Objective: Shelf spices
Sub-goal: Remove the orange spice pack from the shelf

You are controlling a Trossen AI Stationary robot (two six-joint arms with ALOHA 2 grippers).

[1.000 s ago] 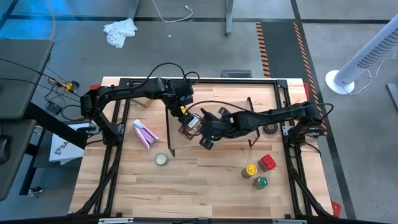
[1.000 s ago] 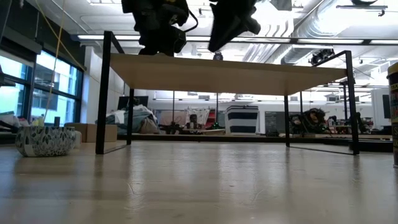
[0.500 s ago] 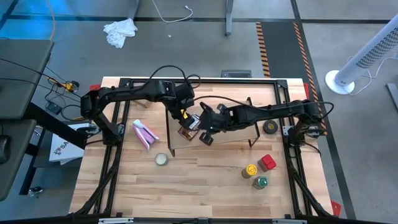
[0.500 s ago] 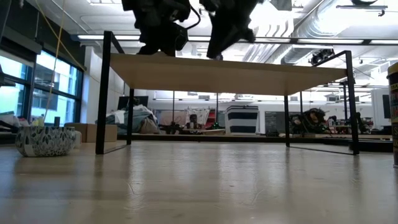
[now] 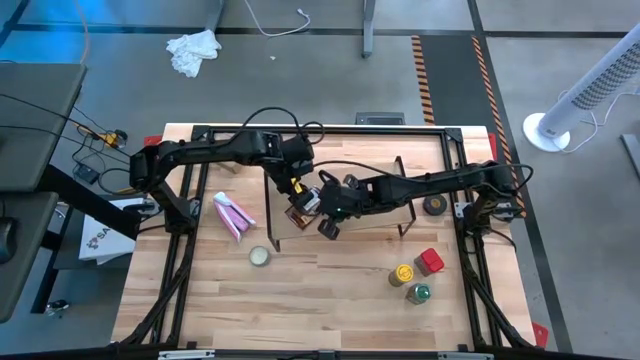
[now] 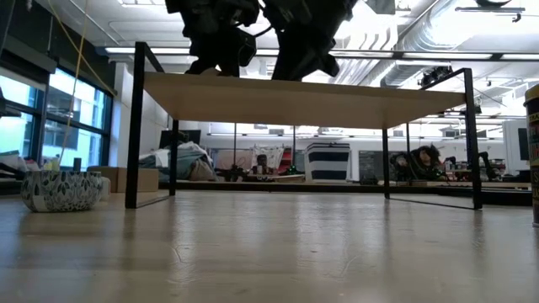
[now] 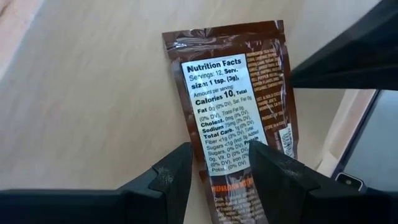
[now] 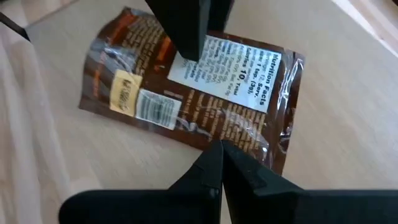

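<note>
The flat brown printed packet lies flat on the left part of the shelf's top board, label side up. My left gripper hangs open over the packet's near end, pointing steeply down. My right gripper is shut, and its tips stand at one long edge of the packet. In the low view both hands sit just above the shelf. The yellow-lidded jar, the red container and the green-lidded jar stand on the table at the near right. My left gripper's open fingers stand over the packet's end with the orange print, coming from above; whether they touch it I cannot tell. My right gripper's shut fingertips slant down from the table's right onto the packet's long edge; whether they press on it I cannot tell.
A pink packet and a pale round tin lie on the table left of the shelf. A dark round object sits at the shelf's right end. Black frame bars run along the table's edges.
My right gripper has come down and toward the table's left, tipping more steeply, until its tips stand at the packet's edge. The packet has stayed flat on the shelf.
</note>
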